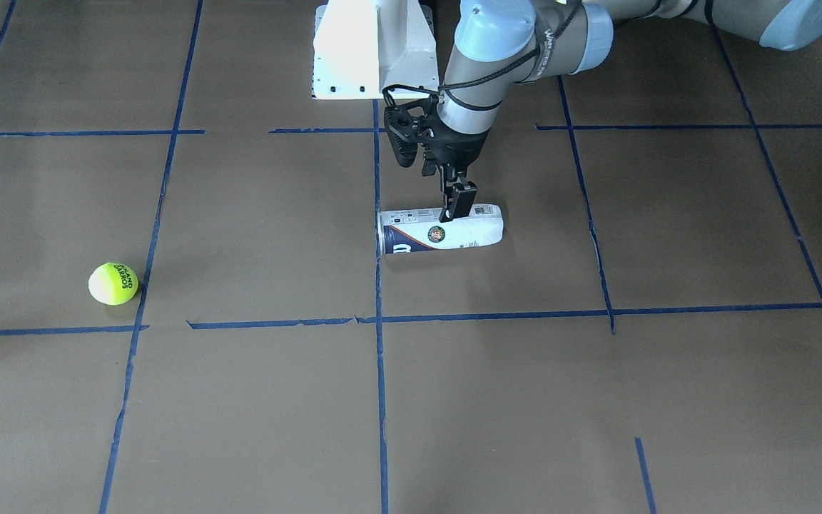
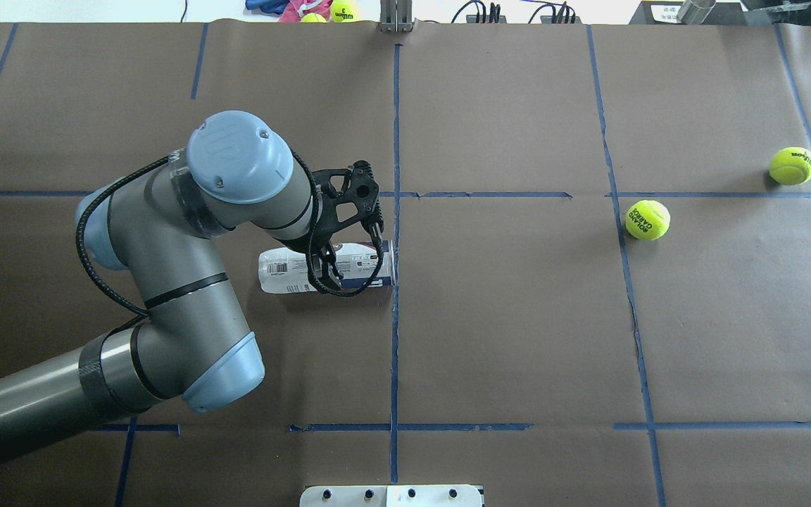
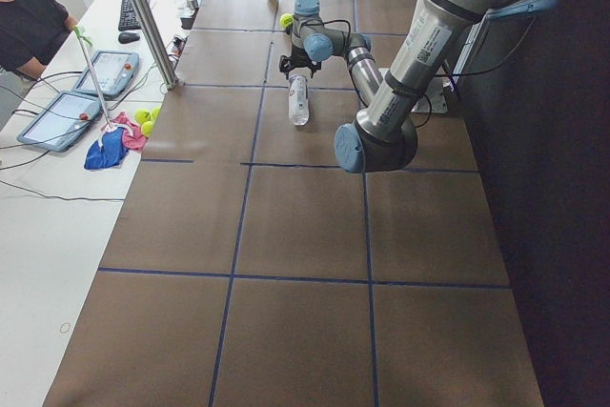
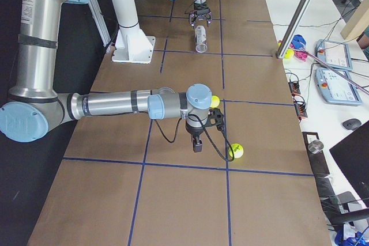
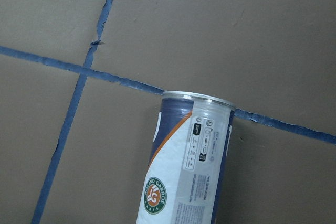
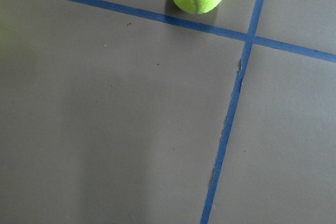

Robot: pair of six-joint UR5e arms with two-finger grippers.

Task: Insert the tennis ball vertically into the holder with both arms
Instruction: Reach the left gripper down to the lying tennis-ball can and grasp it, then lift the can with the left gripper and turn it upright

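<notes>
—Two jobs on this table, and we're on the first: the holder lies flat on its side on the table, directly beneath the left gripper.

—Which way does it run?

—Long axis across the table, side to side in our overhead view, rimmed end by the blue tape line, toward the robot's right. The fingers stand apart, one either side of the narrow width, crossing that axis squarely. They aren't touching the plastic.

—And the arm itself?

—The left arm reaches in from its own side, elbow folded, wrist turned so the gripper points straight down. It's plainly the nearer arm to the holder.

—And the balls?

—Well apart from the holder, out on the robot's right: the Roland Garros ball just beside a tape line, the Wilson ball farther out. The right arm reaches out level over that patch, and the right gripper hangs to the left of them in the side view. Open or closed? We can't tell; only that side camera shows it.

—What does the next move ask?

—We reckon a squeeze across the width, then a tip-up to point the rim skyward. Until it's vertical, no ball goes in.
</notes>
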